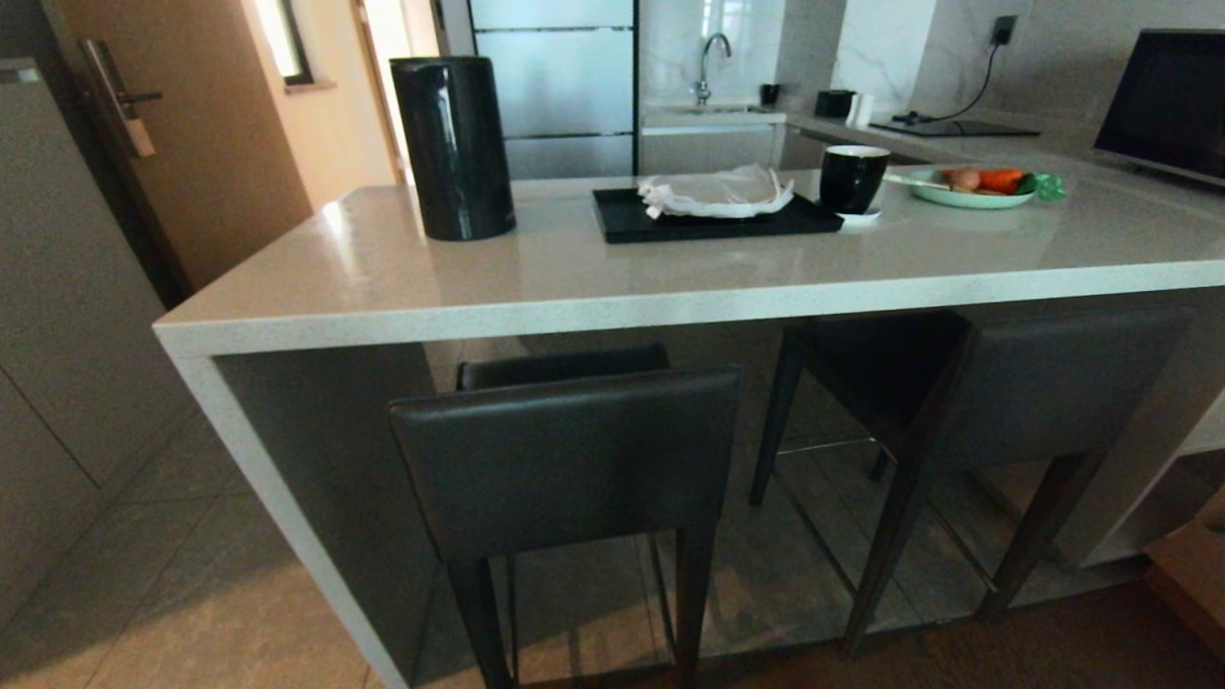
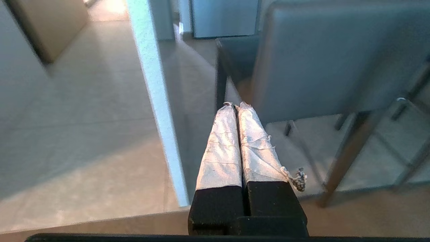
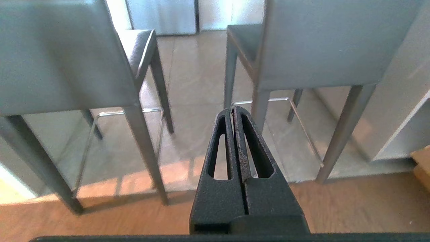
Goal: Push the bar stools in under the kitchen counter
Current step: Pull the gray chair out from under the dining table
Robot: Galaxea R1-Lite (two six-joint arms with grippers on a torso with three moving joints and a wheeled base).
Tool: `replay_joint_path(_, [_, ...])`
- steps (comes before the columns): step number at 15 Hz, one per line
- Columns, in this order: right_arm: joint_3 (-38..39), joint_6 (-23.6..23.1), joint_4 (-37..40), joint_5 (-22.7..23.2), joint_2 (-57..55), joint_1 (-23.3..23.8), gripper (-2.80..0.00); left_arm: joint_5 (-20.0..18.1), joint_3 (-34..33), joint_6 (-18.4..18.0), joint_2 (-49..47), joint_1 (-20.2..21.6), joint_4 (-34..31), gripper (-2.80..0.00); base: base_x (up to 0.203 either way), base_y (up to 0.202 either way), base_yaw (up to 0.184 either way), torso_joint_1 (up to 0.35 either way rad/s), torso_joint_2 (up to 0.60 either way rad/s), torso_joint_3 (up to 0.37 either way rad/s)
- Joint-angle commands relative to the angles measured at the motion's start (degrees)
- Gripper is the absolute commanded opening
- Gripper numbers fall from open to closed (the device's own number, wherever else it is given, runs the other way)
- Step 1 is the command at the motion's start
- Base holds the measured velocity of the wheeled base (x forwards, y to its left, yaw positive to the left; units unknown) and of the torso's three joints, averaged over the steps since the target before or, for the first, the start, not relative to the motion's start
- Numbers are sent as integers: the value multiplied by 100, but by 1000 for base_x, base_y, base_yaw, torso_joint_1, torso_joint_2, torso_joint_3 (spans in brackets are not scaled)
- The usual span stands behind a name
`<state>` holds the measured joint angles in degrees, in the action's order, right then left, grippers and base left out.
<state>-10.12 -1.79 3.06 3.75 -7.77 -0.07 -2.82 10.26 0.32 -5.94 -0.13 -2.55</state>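
Dark grey leather-like covering wraps the low backrest of the nearer bar stool [image 1: 569, 459], which stands well out from the long pale speckled stone kitchen counter [image 1: 612, 306], its square seat only just reaching under the thick edge; the matching second bar stool [image 1: 995, 402] sits to the right, turned a little askew and already partly tucked beneath the worktop, beside the open shelf unit [image 1: 1196, 450]. Neither arm shows from the head camera; the left gripper [image 2: 235, 106], its cloth-wrapped fingers pressed together on nothing, hangs low beside the counter's slab end leg [image 2: 154, 101], and the right gripper [image 3: 232, 109], black and likewise pressed together and empty, points between the two stools at leg height.

To my eye the pushing has not begun; I would start with the nearer stool, since it juts out furthest. A closed gripper makes a fair blunt pusher; set it flat against the middle of the backrest, not a corner, or the stool will likely swivel toward the slab leg. Push slowly and level; tall slim legs may catch on floor joints and tip.
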Motion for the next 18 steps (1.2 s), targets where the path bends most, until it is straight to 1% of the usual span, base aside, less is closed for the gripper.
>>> replay_joint_path(1, [-410, 33, -164, 38, -1554, -1, -280, -67, 460, 137, -1370, -56, 130, -280, 0, 0, 0, 0, 0, 0])
replay_joint_path(2, [-514, 50, -444, 53, -2203, -1, -280, -95, 513, 193, -2078, -84, 474, -280, 0, 0, 0, 0, 0, 0])
replay_joint_path(3, [-577, 64, -833, 62, -2875, -1, -280, -116, 483, 228, -2840, -102, 1012, -280, 0, 0, 0, 0, 0, 0])
replay_joint_path(6, [-589, 111, -2465, 88, -4995, -36, -280, -138, 168, 278, -5462, -127, 3404, -280, 0, 0, 0, 0, 0, 0])
replay_joint_path(9, [-379, 139, -4653, 104, -7063, -281, -280, -135, -130, 294, -8146, -141, 6128, -280, 0, 0, 0, 0, 0, 0])
replay_joint_path(11, [-160, 149, -6384, 107, -8397, -594, -280, -144, -304, 242, -9572, -182, 7577, -280, 0, 0, 0, 0, 0, 0])
replay_joint_path(12, [-64, 150, -7198, 100, -9019, -755, -280, -154, -351, 220, -10041, -222, 8143, -280, 0, 0, 0, 0, 0, 0])
replay_joint_path(13, [4, 150, -7796, 92, -9602, -913, -280, -163, -309, 200, -10378, -271, 8600, -280, 0, 0, 0, 0, 0, 0])
replay_joint_path(14, [42, 166, -8291, 85, -10092, -1088, -280, -169, -99, 190, -10643, -301, 8844, -280, 0, 0, 0, 0, 0, 0])
replay_joint_path(15, [25, 251, -8680, 81, -10429, -1310, -280, -177, 148, 179, -10851, -297, 8946, -280, 0, 0, 0, 0, 0, 0])
replay_joint_path(16, [-136, 437, -8930, 64, -10631, -1568, -280, -190, 375, 169, -11019, -290, 8996, -280, 0, 0, 0, 0, 0, 0])
replay_joint_path(17, [-364, 587, -9024, 50, -10771, -1658, -280, -198, 549, 164, -11123, -315, 9014, -280, 0, 0, 0, 0, 0, 0])
replay_joint_path(18, [-560, 629, -9054, 36, -10902, -1684, -280, -206, 714, 161, -11228, -349, 9019, -280, 0, 0, 0, 0, 0, 0])
